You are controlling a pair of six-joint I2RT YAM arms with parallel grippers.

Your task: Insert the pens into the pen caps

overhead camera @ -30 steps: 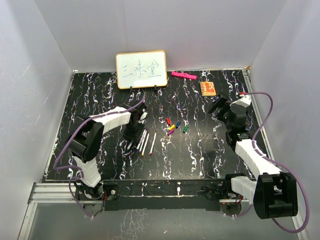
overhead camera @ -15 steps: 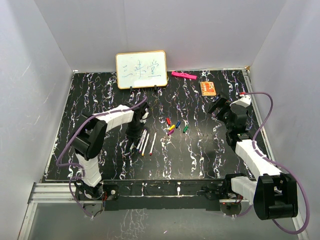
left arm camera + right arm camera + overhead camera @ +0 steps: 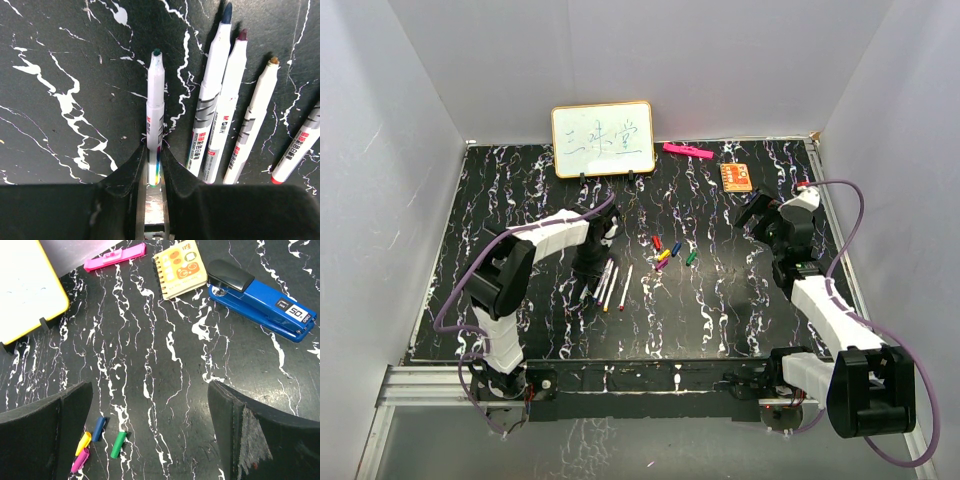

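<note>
In the left wrist view my left gripper (image 3: 154,147) is shut on the rear end of a white pen with a green tip (image 3: 155,95), which points away from me close over the black table. Several more pens (image 3: 227,115) lie side by side to its right, with blue, purple, orange and red tips. From above, the left gripper (image 3: 588,262) sits at the left of the pen row (image 3: 612,285). The pen caps (image 3: 665,254) lie in a loose cluster at centre. My right gripper (image 3: 150,387) hangs open and holds nothing; the blue cap (image 3: 99,428), green cap (image 3: 118,444), yellow cap (image 3: 83,443) and pink cap (image 3: 80,460) lie by its left finger.
A blue stapler (image 3: 260,300), a small spiral notebook (image 3: 181,268) and a flat pink bar (image 3: 116,256) lie at the back right. A yellow-framed whiteboard (image 3: 603,139) stands at the back centre. White walls enclose the black marbled table (image 3: 720,310).
The left gripper's jaws have closed in on the green-tipped pen, and the left arm has shifted slightly. The right arm has barely moved.
</note>
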